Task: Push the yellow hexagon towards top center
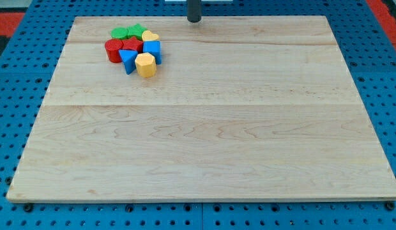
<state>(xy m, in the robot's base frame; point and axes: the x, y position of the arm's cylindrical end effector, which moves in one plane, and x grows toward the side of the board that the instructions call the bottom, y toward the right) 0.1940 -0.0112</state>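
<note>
The yellow hexagon sits at the lower right of a tight cluster of blocks near the board's top left. Touching it are a blue triangle on its left and a blue block above it. The cluster also holds a red cylinder, a red star, a green block, a green star and a yellow heart. My tip stands at the board's top edge near the centre, well to the right of and above the cluster, touching no block.
The wooden board lies on a blue perforated table. A red area shows at the view's top left corner and another at the top right.
</note>
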